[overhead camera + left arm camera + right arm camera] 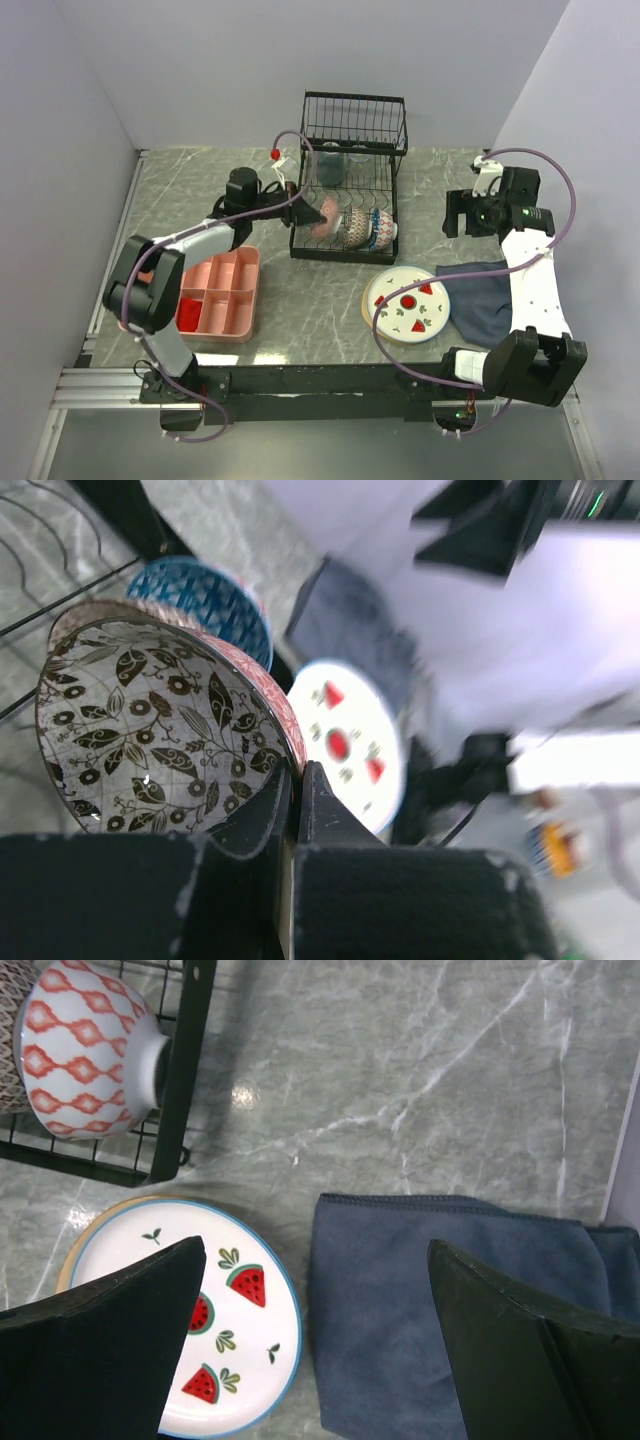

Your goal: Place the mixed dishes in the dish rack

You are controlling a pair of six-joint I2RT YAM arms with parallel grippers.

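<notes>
The black wire dish rack (350, 180) stands at the table's middle back. My left gripper (305, 212) is shut on the rim of the pinkish-brown bowl (322, 222), which is tipped on its side at the left end of the rack's lower tier. The left wrist view shows its leaf-patterned inside (150, 730), the jaws pinching its rim, and a brown-patterned bowl (205, 600) right behind it. A white bowl with red diamonds (85, 1050) lies at the rack's right end. The watermelon plate (408, 305) lies on the tan plate (72, 1245). My right gripper (315, 1340) hangs open above plate and cloth.
A dark blue-grey cloth (485, 300) lies right of the plates. A pink compartment tray (220, 295) with red pieces sits at the front left. Two cups (343, 162) stand at the back of the rack's lower tier. Walls close in the table on the left, back and right.
</notes>
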